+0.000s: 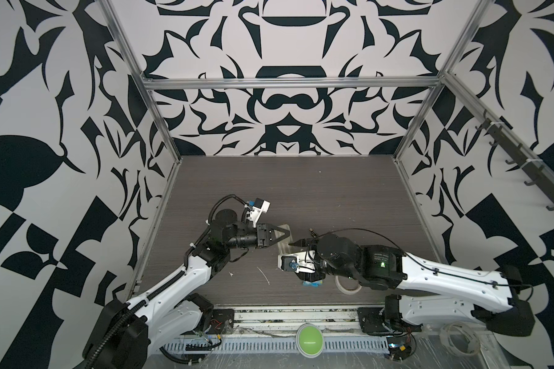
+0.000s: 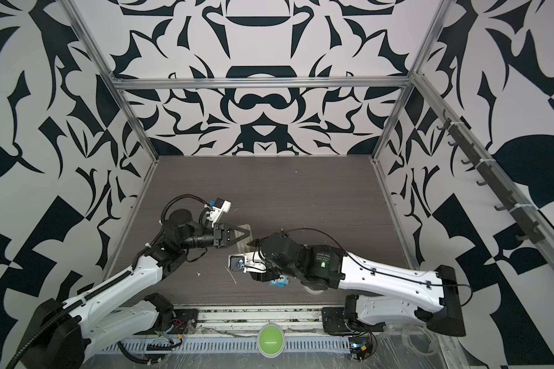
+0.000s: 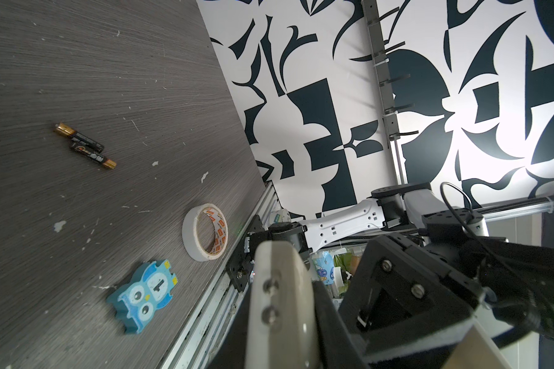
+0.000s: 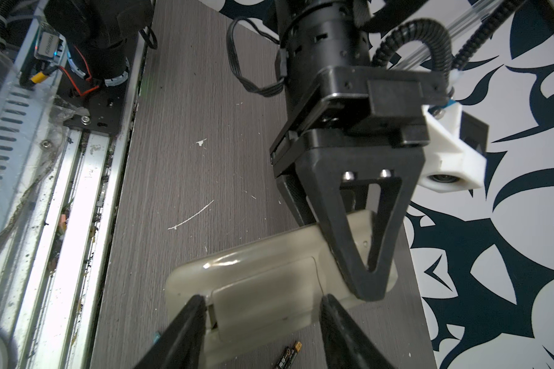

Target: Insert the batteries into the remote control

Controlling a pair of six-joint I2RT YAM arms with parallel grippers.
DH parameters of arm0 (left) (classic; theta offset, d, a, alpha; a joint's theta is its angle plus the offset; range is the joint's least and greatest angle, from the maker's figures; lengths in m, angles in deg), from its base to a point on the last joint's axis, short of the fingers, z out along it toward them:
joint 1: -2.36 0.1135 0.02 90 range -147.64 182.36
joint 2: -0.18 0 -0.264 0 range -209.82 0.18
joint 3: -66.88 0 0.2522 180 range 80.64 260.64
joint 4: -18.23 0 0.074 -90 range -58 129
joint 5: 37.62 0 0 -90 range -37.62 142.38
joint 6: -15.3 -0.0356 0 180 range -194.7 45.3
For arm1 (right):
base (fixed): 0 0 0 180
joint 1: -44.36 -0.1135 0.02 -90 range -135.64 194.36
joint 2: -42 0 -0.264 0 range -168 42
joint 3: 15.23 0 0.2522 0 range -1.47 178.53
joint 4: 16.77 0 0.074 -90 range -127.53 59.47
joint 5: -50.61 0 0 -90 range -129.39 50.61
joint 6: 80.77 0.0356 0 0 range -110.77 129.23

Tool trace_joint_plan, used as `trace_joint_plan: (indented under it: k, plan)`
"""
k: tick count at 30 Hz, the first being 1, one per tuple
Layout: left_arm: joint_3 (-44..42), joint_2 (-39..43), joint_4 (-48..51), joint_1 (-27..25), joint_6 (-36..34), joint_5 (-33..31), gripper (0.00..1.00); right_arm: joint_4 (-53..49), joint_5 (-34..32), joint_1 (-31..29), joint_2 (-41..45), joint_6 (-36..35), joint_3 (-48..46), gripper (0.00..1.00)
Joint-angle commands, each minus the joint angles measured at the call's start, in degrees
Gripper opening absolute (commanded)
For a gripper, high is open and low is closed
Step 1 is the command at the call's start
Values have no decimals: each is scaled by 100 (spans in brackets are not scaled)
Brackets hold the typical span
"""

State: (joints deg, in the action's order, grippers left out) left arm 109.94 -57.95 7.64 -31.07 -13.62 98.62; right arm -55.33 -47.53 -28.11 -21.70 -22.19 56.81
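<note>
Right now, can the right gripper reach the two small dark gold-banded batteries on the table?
Probably, after retreating: the right gripper, open, straddles the off-white plastic remote; the batteries lie uncovered nearby.

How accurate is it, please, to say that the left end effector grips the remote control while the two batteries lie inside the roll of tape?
One detail is wrong: the left wrist view shows the batteries lying on the bare table, apart from the roll of tape. The left end effector does grip the remote control.
</note>
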Motion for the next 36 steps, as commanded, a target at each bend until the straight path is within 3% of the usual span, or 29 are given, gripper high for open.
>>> trace_joint_plan:
  k: [1, 18, 36]
  plan:
    - [14, 95, -243, -6, 89, 92, 0, -246, -466, -4, -154, 5, 205, 61]
    - [-21, 56, -377, -10, 97, 208, 0, -88, -1195, -48, -484, -423, 221, 59]
    - [-10, -57, -429, -10, 89, 216, 0, 651, -1504, -89, -345, -696, 25, 57]
